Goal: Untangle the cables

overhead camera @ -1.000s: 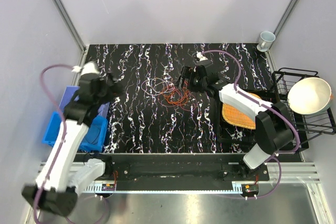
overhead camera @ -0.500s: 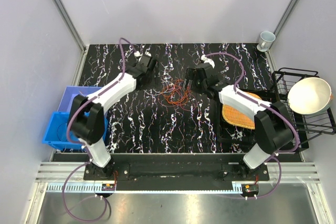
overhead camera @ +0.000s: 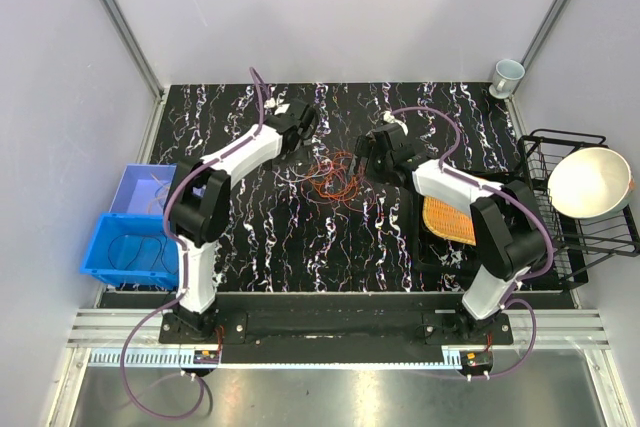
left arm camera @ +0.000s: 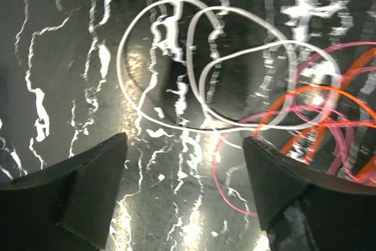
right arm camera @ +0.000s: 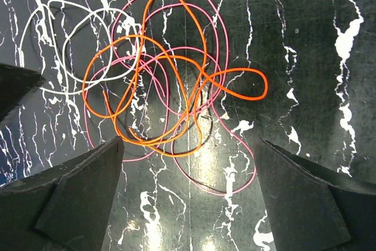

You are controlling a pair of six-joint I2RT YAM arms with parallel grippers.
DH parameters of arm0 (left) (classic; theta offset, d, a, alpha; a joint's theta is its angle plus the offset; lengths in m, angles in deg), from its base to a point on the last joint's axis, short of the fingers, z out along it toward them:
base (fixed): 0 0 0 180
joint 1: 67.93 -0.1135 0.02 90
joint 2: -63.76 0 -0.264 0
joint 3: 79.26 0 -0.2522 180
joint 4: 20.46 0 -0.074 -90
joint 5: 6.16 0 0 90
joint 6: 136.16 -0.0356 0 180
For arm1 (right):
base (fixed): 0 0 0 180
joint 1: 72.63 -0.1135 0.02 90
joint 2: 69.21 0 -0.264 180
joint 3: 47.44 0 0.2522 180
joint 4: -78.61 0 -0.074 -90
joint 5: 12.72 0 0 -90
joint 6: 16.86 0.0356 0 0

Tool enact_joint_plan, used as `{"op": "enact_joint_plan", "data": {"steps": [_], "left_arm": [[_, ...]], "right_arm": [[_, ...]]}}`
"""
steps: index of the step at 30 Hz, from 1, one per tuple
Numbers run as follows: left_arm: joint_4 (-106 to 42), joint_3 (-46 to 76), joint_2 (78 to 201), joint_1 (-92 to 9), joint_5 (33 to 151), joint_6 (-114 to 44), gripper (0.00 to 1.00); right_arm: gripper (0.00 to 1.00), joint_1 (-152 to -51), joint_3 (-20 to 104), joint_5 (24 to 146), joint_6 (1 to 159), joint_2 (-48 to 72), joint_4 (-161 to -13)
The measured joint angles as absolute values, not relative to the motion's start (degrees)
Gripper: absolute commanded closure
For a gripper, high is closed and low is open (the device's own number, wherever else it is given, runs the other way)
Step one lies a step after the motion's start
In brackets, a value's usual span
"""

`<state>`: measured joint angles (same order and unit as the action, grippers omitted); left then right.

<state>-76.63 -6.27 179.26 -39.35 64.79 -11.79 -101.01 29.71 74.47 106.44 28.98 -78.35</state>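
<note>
At centre frame, tangled thin orange, pink and white wire cables point(overhead camera: 335, 175) lie between left hand point(overhead camera: 305, 130) and right hand point(overhead camera: 366, 154), both spread empty; right nearer the knot

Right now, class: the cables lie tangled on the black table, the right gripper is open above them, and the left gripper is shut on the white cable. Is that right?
Not quite. The left gripper is open, not shut on the white cable: the left wrist view shows its jaws wide apart, the cable lying loose on the table beyond them. The rest stands.
</note>
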Motion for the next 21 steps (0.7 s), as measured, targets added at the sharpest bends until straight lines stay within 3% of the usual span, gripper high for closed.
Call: {"op": "enact_joint_plan", "data": {"steps": [14, 21], "left_arm": [[-79.67, -6.40, 183.85, -39.53, 62.32, -8.57, 0.12], [-79.54, -8.26, 187.22, -39.70, 62.32, -8.60, 0.18]], "right_arm": [[0.04, -100.24, 29.65, 77.64, 107.03, 30.20, -79.45], [0.04, -100.18, 29.63, 78.89, 107.33, 30.31, -79.71]]}}
